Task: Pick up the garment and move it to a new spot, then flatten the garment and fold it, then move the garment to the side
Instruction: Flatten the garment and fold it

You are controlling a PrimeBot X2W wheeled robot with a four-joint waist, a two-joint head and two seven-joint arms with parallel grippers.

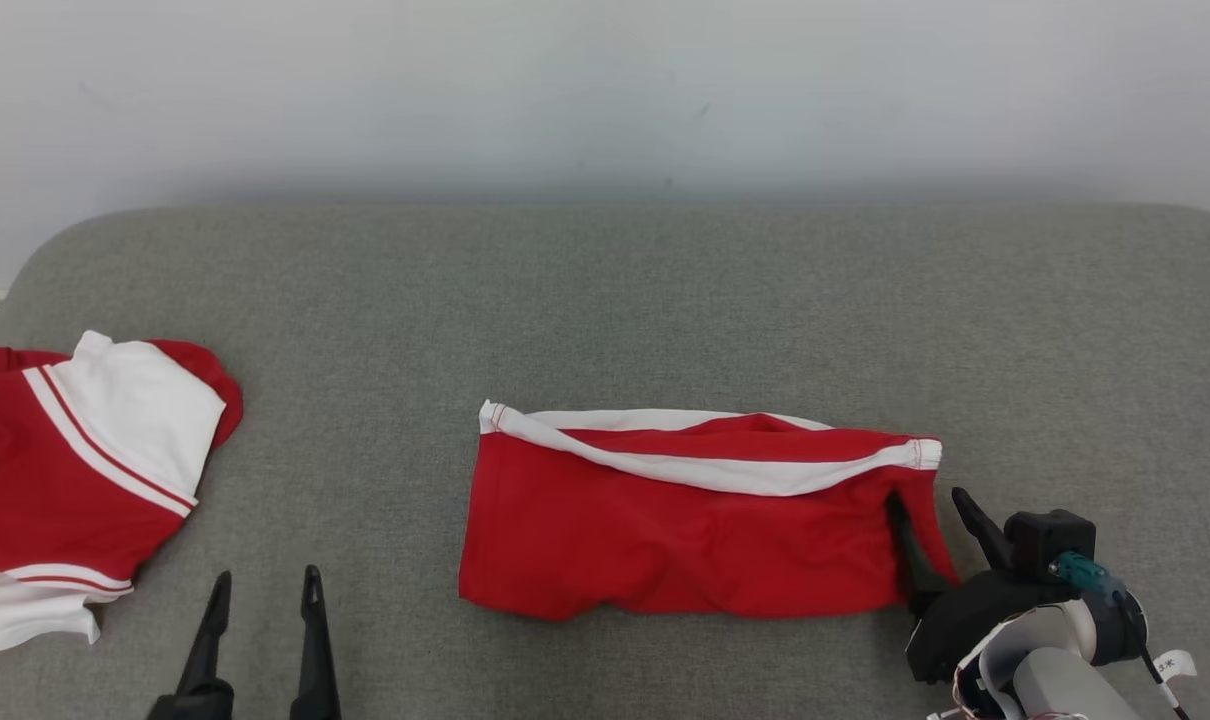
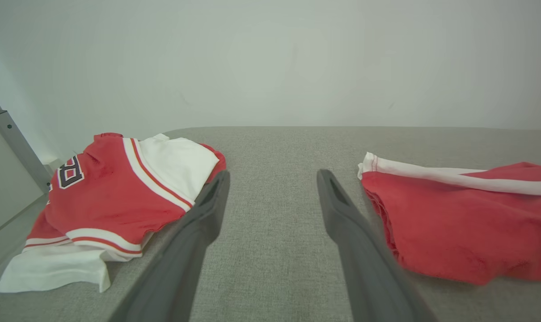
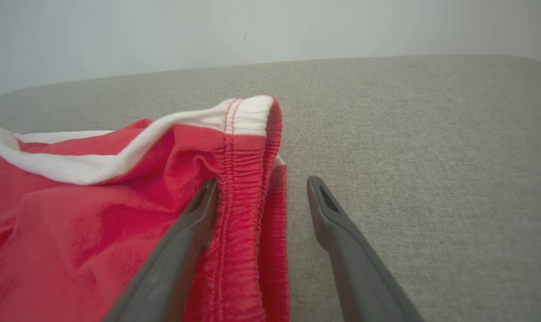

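Grey fabric tabletop (image 1: 665, 300); right gripper (image 3: 262, 182), jaws spread, straddles the elastic waistband (image 3: 243, 147) of the red, white-striped shorts (image 1: 685, 530); left gripper (image 1: 267, 575) hangs open; pinching one layer could spill the fold.

At the right edge of the red shorts (image 1: 685, 530), the right hand (image 1: 927, 495) has its fingers spread wide astride that edge. The left hand (image 1: 267, 573) sits well left of the shorts, fingers apart, gripping nothing.
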